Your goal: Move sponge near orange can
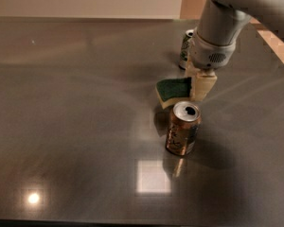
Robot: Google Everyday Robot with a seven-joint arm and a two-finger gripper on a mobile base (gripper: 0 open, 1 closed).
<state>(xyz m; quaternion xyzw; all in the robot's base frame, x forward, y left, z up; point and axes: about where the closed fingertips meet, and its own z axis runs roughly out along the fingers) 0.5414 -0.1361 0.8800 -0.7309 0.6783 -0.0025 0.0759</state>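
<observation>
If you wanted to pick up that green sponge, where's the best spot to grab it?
By one short end, from above, pinching across the thin foam body: the sponge is flat and narrow, so jaws span it easily. The gripper holds it there now, just behind the orange can.

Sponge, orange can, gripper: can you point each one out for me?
sponge [174, 89], camera view, on its dark green top.
orange can [181, 137], camera view, on its copper side.
gripper [201, 91], camera view, at the pale fingers clamping one end of the sponge, just behind the orange can.
</observation>
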